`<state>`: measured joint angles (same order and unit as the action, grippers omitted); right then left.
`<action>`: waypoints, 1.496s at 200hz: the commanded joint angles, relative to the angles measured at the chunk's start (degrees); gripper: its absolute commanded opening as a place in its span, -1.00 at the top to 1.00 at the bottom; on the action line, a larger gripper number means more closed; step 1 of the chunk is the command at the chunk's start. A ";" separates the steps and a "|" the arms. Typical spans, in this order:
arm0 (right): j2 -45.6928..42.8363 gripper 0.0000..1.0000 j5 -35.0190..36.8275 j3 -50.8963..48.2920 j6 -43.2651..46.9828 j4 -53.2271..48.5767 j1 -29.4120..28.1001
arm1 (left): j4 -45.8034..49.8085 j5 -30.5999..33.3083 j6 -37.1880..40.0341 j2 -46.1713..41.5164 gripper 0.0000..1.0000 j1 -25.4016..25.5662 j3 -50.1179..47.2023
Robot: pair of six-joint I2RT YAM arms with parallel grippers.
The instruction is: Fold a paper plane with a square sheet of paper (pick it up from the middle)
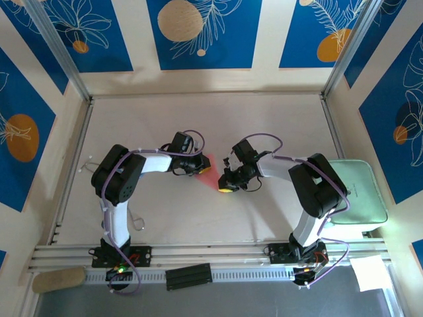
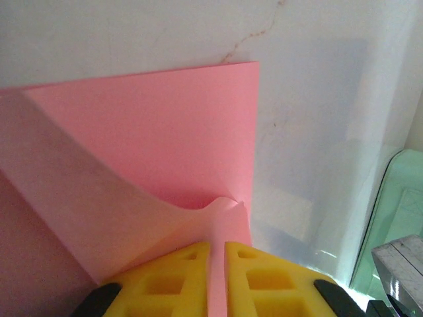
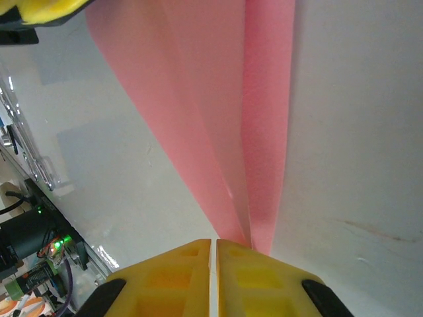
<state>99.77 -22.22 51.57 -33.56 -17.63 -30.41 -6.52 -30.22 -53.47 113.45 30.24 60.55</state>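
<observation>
Near mid-table [image 1: 264,119], btwn the two arms, sits the thin pink-red square sheet of paper [image 1: 210,174], already partly folded and narrowing twd the right arm's side. Left gripper [image 1: 200,165] is at the sheet's far-left end, right gripper [image 1: 228,186] at its near-right end, both low over the off-white tabletop. Left wrist view: the left gripper's yellow foam-like fingers [image 2: 165,277] are pressed together w/ a thin pink edge of the sheet [image 2: 152,132] nipped btwn them; the paper buckles up into a small ridge just ahead of the tips. One flap lies diagonally across the left part, w/ a straight crease; the sheet's right edge is straight and lies flat on the table. Right wrist view: the right gripper's yellow fingers [image 3: 258,277] are pressed together, only a hairline pale gap btwn them. The paper [image 3: 198,99] comes down as a long tapering strip w/ lengthwise folds, and its narrow end reaches the tip of the right-hand finger; can't tell whether it's actually caught in the pinch. Top-left corner of that view shows a yellow finger of the left gripper [image 3: 46,8] at the sheet's far end. Well apart at the table's right edge sits a pale green plastic tray [image 1: 357,191]; a white paper sheet [image 1: 370,272] lies near the front-right corner.
</observation>
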 commanded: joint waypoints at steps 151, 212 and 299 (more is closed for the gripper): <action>-4.32 0.75 1.74 0.58 -1.60 0.31 -0.17 | 2.92 1.96 0.70 0.75 0.71 -0.18 -0.33; 3.33 0.75 4.46 6.82 -1.83 -0.47 -1.48 | 2.74 1.80 0.42 0.55 0.71 -0.11 -0.32; 8.35 0.76 6.64 6.08 -0.98 -2.58 -1.84 | 2.74 0.19 0.71 -2.08 0.70 -0.18 1.20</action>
<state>106.26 -16.91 57.98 -34.98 -16.88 -32.03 -6.48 -30.17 -53.49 113.38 30.24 60.55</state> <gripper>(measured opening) 0.122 0.147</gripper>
